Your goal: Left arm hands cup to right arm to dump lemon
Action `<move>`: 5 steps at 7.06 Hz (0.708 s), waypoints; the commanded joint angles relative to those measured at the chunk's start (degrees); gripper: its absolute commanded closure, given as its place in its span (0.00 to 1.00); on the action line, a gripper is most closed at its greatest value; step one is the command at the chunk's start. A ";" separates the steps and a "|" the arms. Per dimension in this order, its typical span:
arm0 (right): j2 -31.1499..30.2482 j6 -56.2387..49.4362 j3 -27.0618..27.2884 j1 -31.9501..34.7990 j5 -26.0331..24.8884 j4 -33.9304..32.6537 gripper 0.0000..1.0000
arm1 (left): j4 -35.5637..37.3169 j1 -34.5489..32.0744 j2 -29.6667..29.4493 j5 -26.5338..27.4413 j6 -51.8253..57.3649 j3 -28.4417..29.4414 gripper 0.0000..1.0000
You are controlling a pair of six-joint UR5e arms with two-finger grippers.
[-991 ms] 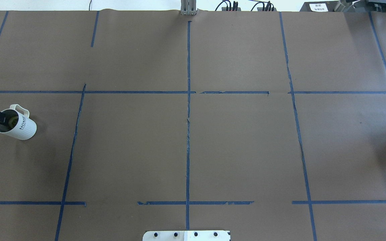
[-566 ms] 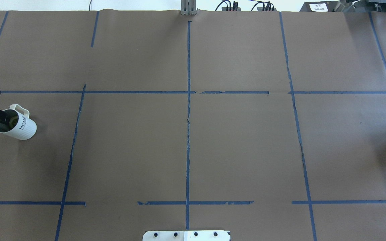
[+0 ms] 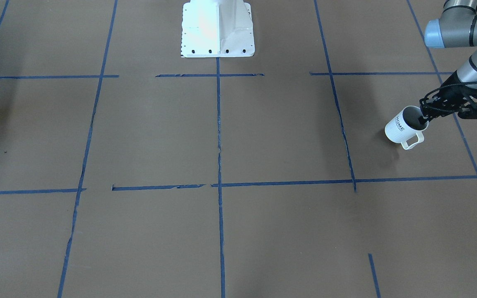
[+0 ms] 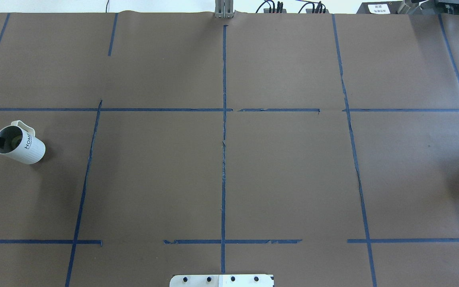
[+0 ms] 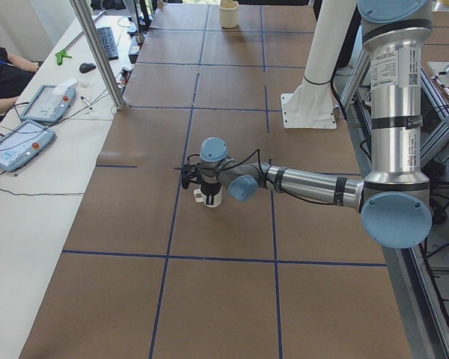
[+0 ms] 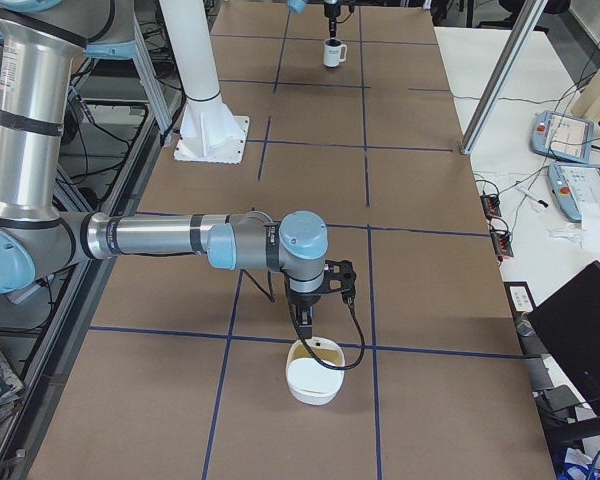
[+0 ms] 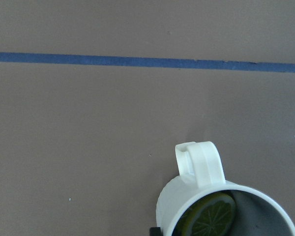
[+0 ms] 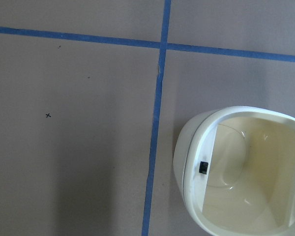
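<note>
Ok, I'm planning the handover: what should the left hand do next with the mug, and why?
Probably lift the cup and carry it toward the middle of the table: the left hand grips its rim near the edge, lemon inside.

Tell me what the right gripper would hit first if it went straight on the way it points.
The cream bowl directly beneath it. The right gripper points straight down at the bowl's rim and may or may not be touching its wall; depth is unclear.

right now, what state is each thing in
cup, mouth up, gripped at its rim
lemon, inside the cup
left gripper, shut on the cup
right gripper, pointing down at the bowl's rim, open or shut unclear
bowl, mouth up, looks empty
</note>
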 commanded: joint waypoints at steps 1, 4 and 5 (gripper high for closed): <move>-0.02 0.04 -0.14 -0.37 0.26 4.65 0.00 | 6.73 -0.70 -2.60 -0.02 -0.53 -2.95 1.00; 3.74 0.04 -3.19 -5.45 0.88 21.75 0.13 | 24.23 0.00 -18.04 -0.98 -13.50 -6.58 1.00; 6.98 0.04 -5.39 -10.95 0.70 27.92 0.00 | 29.58 1.83 -23.49 -3.86 -14.06 -6.05 1.00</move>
